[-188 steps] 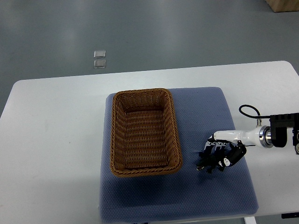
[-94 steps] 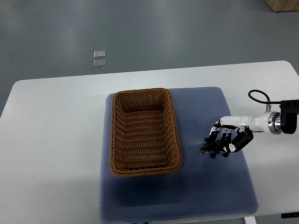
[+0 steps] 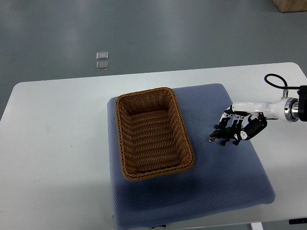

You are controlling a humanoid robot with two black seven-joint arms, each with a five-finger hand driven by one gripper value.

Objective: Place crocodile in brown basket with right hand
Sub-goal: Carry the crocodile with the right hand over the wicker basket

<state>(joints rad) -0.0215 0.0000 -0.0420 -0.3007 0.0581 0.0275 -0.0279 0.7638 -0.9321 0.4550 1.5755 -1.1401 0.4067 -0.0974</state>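
Observation:
A brown wicker basket [image 3: 123, 143] sits on a blue mat [image 3: 216, 187], with nothing inside it. My right hand [image 3: 238, 126] comes in from the right edge and hangs above the mat, right of the basket. Its fingers are curled round a small dark green crocodile toy [image 3: 223, 135]. The toy's head sticks out to the left, toward the basket. The left arm does not show.
The mat lies on a white table [image 3: 53, 143] with grey floor beyond its far edge. Two small clear squares [image 3: 101, 61] lie on the floor. A black cable [image 3: 275, 81] loops off my right wrist.
My right hand has lifted the crocodile off the mat and risen toward the upper right. The basket and mat have shifted and now look skewed.

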